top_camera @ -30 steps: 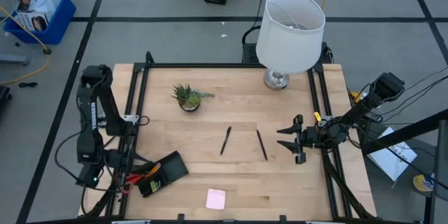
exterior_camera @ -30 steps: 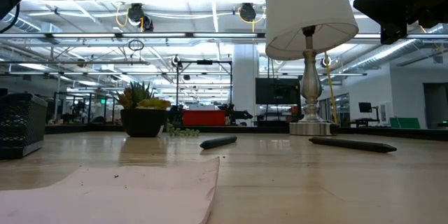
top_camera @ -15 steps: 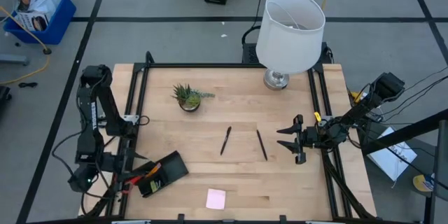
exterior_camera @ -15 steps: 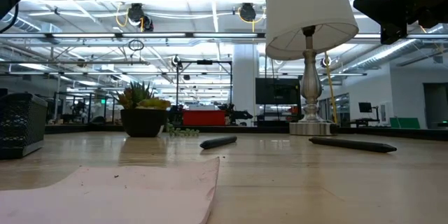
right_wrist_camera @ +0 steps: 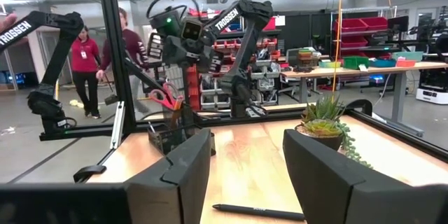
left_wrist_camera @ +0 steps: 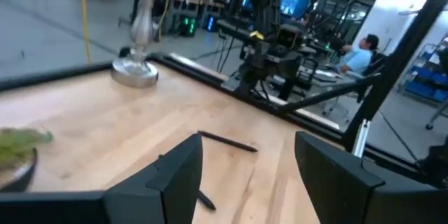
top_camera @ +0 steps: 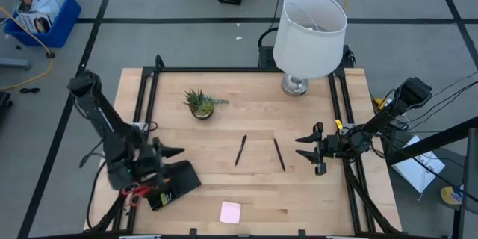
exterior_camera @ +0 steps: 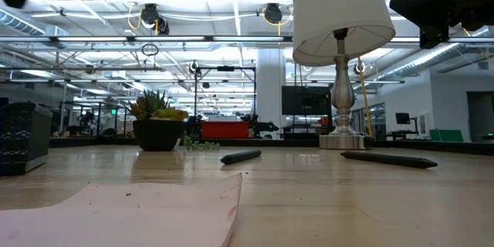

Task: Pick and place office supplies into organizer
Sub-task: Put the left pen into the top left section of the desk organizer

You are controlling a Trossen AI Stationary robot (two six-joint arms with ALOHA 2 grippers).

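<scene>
Left gripper swings well above the height of the black organizer at the bench's near-left corner, fingers spread, holding nothing. Red scissors poke out beside the organizer. Right gripper waits at the right edge, fingers apart and empty. Two black pens lie mid-bench; the pink sticky pad sits near the front edge.
</scene>
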